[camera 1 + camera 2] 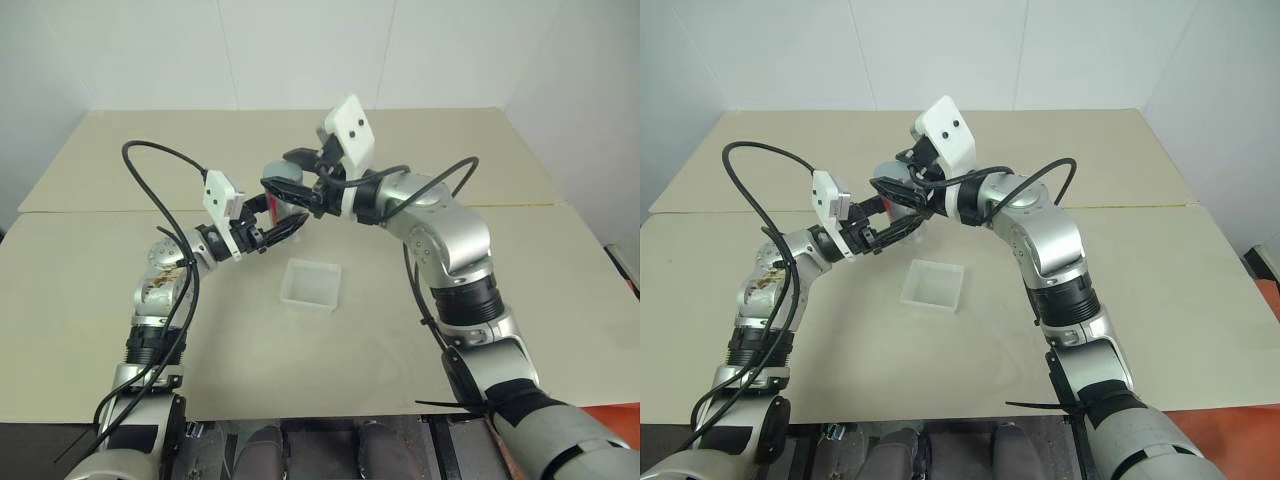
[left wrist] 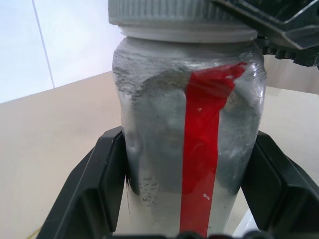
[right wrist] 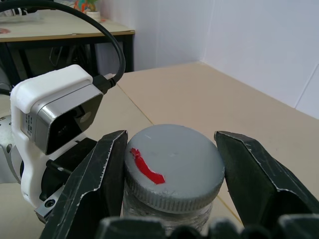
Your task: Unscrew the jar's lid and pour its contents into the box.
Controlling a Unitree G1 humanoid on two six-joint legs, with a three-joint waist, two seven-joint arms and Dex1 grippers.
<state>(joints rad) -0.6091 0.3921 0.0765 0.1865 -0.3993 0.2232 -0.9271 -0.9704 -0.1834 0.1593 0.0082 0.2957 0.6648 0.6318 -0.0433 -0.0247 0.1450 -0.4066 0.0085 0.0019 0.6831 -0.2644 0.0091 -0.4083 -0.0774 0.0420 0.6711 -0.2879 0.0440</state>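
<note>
Head views: the left hand (image 1: 268,232) is clamped on the small silvery-grey cylindrical jar with a red vertical stripe (image 1: 291,208), held upright above the beige desk (image 1: 90,300), while the right hand (image 1: 287,186) meets it from 2 o'clock at the top; the shallow square translucent-white plastic box (image 1: 311,284) sits on the desk just toward 5 o'clock of the jar. Left wrist view: black fingers (image 2: 102,184) press both sides of the jar (image 2: 164,149) below its ribbed round grey lid (image 2: 164,12). Right wrist view: the right hand's fingers (image 3: 94,179) are closed against opposite edges of the lid (image 3: 174,167), which is on the jar.
</note>
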